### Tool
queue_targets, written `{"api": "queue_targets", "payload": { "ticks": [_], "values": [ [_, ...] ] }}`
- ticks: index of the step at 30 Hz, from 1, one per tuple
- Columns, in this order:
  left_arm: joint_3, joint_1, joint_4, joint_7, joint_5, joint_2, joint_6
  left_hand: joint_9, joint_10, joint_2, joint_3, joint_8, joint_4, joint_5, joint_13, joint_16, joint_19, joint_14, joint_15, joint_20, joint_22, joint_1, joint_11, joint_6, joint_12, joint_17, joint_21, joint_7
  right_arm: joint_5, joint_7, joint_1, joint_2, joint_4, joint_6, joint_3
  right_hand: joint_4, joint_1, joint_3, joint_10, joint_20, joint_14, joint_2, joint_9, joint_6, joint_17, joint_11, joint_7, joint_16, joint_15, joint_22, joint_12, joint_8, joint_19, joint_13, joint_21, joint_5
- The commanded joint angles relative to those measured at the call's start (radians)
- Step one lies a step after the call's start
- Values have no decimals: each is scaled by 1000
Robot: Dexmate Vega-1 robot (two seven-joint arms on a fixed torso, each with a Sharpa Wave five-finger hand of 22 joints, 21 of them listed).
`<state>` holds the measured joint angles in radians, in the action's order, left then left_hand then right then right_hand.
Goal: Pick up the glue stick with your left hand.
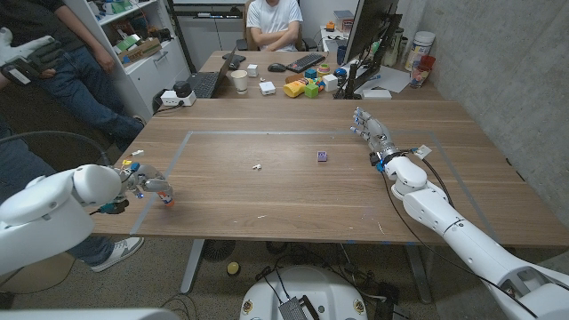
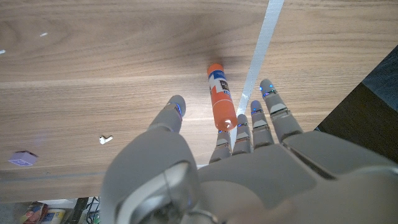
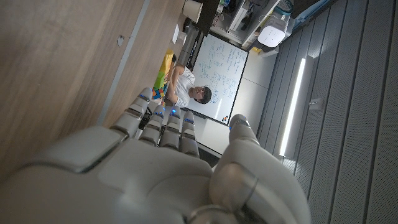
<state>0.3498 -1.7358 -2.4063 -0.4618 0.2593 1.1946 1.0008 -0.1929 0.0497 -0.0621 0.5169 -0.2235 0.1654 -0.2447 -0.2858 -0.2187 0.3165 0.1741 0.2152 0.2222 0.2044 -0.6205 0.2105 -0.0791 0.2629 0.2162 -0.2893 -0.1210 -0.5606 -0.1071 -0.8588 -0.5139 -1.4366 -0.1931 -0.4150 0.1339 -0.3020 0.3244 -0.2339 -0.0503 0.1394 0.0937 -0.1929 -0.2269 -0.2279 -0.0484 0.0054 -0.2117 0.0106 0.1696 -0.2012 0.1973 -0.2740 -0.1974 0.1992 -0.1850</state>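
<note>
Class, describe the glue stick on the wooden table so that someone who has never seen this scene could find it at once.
Start at the wooden table and go to its left side, where the left hand reaches in. Just beyond its fingertips stands the glue stick, beside a pale tape line. It is an orange tube, unlike the small purple block and white scrap mid-table.

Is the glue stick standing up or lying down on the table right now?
Standing up. The glue stick stands upright on the wooden table, just beyond the left robot hand fingertips.
</note>
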Motion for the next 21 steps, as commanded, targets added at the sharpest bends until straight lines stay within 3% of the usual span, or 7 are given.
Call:
{"api": "queue_targets", "payload": {
  "ticks": [1,9,17,21],
  "values": [
    [-31,11,14,58,-24,18,11,-6,14,-5,-3,-4,1,-10,-6,-9,13,11,3,0,0,-19,3,-12,9,5,-7,-28,0,-3,-8,-8,-11,10,0,2,-4,-3,-4,-3,6,-1,-2,-3,0,3,-3,-8,-3,2,-1,5,-5,-2,-6,-5],
    [-56,18,29,99,-43,36,20,-6,18,-8,-3,-7,2,-12,-7,-10,18,15,3,0,0,-24,3,-19,11,5,-7,-26,3,-3,-5,-15,-17,22,-1,2,-5,-3,-4,-5,6,-1,-2,-3,1,3,-2,-7,-3,3,-1,5,-4,-2,-6,-5],
    [-121,48,34,180,-47,69,65,-7,31,-12,-4,-10,3,-14,-9,-14,25,26,3,1,-2,-32,2,-30,17,6,-7,-20,3,-1,-1,-18,-17,32,-3,3,-5,-4,-3,-6,6,-4,-2,-4,1,6,-4,-7,-3,3,-1,5,-4,-2,-6,-5],
    [-183,81,31,251,-52,79,94,-9,65,-45,9,-20,11,-27,-17,-28,49,63,-4,0,-2,-80,-6,-63,34,11,-9,-19,4,2,2,-15,-10,25,-4,3,-4,-5,-3,-7,4,-4,-2,-3,2,5,-3,-7,-3,3,0,5,-5,-2,-6,-5]
  ]
}}
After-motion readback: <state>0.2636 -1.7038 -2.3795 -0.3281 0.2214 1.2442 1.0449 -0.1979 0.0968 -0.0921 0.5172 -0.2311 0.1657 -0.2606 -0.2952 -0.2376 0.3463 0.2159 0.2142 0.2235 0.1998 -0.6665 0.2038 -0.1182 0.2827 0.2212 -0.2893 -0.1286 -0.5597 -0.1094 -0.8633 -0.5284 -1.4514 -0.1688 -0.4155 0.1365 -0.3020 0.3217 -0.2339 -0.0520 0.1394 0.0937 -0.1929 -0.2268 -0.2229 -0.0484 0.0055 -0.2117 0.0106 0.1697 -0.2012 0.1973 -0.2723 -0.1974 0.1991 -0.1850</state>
